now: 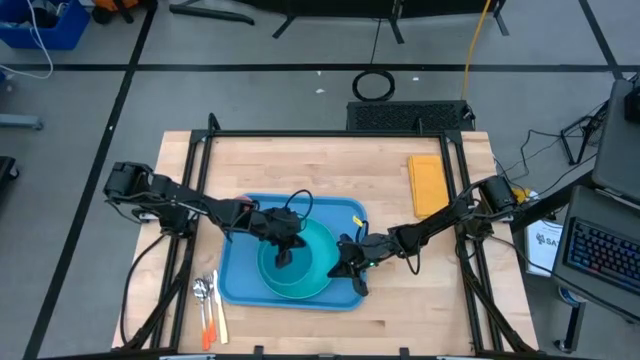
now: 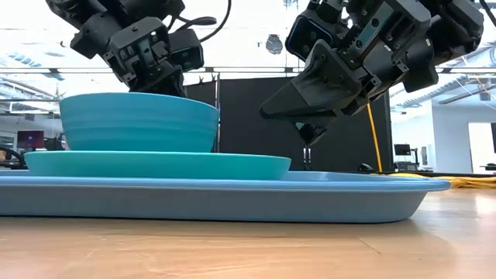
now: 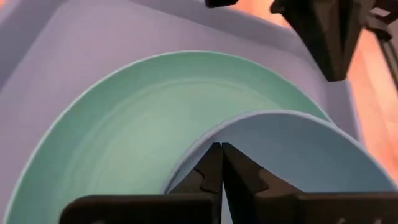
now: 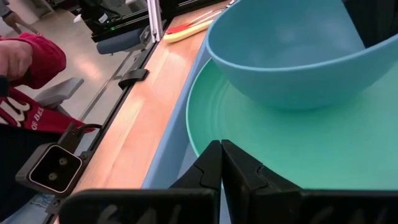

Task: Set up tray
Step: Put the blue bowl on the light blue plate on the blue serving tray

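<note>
Bare wood stayed free around your tray (image 1: 240, 282), which lay at the table's (image 1: 330, 165) near-middle carrying the plate (image 1: 325, 262) and bowl (image 1: 283, 276). Your left gripper (image 1: 285, 251) was closed on nothing over the bowl's inside; your right gripper (image 1: 352, 268), fingers clenched together, hovered over the plate's edge.

bowl (image 1: 283, 262) on plate (image 1: 318, 268), plate on tray (image 1: 240, 282), cutlery (image 1: 208, 305) left of tray

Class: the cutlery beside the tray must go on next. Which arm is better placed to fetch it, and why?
Probably left. The metal spoon and orange-handled cutlery lie off the large flat blue plastic tray's left edge, on the left arm's side; the right pincer is across the tray.
</note>
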`<state>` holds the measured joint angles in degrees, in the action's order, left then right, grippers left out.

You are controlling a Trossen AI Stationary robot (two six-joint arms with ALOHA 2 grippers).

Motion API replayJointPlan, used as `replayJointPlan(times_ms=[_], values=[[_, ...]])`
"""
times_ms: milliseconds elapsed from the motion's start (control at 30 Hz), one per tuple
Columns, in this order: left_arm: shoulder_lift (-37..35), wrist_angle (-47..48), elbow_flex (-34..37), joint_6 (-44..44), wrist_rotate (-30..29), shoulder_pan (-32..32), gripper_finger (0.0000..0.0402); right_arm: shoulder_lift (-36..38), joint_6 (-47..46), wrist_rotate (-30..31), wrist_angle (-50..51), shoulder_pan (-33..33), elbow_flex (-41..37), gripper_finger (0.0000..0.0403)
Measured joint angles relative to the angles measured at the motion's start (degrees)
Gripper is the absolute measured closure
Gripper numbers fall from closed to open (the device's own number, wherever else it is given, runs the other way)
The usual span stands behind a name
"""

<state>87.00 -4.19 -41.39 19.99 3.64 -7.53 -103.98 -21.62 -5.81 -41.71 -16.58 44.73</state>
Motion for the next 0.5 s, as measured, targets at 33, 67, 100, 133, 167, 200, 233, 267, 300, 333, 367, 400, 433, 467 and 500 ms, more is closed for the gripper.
replayJointPlan(times_ms=[33, 67, 100, 133, 167, 200, 233, 267, 300, 333, 367, 400, 433, 467, 500], values=[[0.00, -0.01, 0.00, -0.02, -0.34, 0.00, 0.0386, 0.00, 0.02, 0.01, 0.00, 0.00, 0.00, 0.0403], [0.00, -0.03, 0.00, -0.08, -0.57, 0.02, 0.0385, 0.00, 0.03, 0.01, -0.01, 0.00, 0.00, 0.0403], [0.00, -0.07, 0.00, -0.31, -0.66, 0.02, 0.0385, 0.00, 0.04, 0.01, -0.02, 0.00, 0.00, 0.0403], [0.00, -0.14, 0.00, -0.48, -0.70, 0.02, 0.0387, 0.00, 0.03, 0.01, -0.02, 0.00, 0.00, 0.0403], [0.00, -0.40, 0.00, -0.82, -0.69, 0.02, 0.0391, 0.00, 0.04, 0.01, -0.02, 0.00, 0.00, 0.0403], [0.00, -0.77, 0.00, -0.97, -0.70, 0.02, 0.0395, 0.00, 0.04, 0.01, -0.02, 0.00, 0.00, 0.0403], [0.00, -1.03, 0.00, -1.08, -0.72, 0.02, 0.0397, 0.00, 0.04, 0.01, -0.02, 0.00, 0.00, 0.0403], [0.00, -1.35, 0.00, -1.12, -0.72, 0.02, 0.0398, 0.00, 0.04, 0.01, -0.02, 0.00, 0.00, 0.0403], [0.00, -1.85, 0.00, -1.17, -0.71, 0.02, 0.0396, 0.00, 0.04, 0.01, -0.02, 0.00, 0.00, 0.0403], [0.00, -2.49, 0.00, -1.23, -0.70, 0.02, 0.0392, 0.00, 0.04, 0.01, -0.02, 0.00, 0.00, 0.0403], [0.00, -3.27, 0.00, -1.29, -0.70, 0.00, 0.0389, 0.00, 0.04, 0.02, -0.02, 0.00, 0.00, 0.0403], [0.00, -3.88, 0.00, -1.50, -0.72, 0.02, 0.0386, 0.00, 0.04, 0.02, -0.02, 0.00, 0.00, 0.0403], [0.00, -4.32, 0.00, -1.75, -0.72, 0.02, 0.0385, 0.00, 0.04, 0.03, -0.02, 0.00, 0.00, 0.0403], [0.00, -4.68, 0.00, -1.98, -0.74, 0.08, 0.0385, 0.00, 0.04, 0.03, -0.02, 0.00, 0.00, 0.0403], [0.00, -5.01, 0.00, -2.12, -0.72, 0.17, 0.0388, 0.00, 0.04, 0.03, -0.04, 0.00, 0.00, 0.0403]])
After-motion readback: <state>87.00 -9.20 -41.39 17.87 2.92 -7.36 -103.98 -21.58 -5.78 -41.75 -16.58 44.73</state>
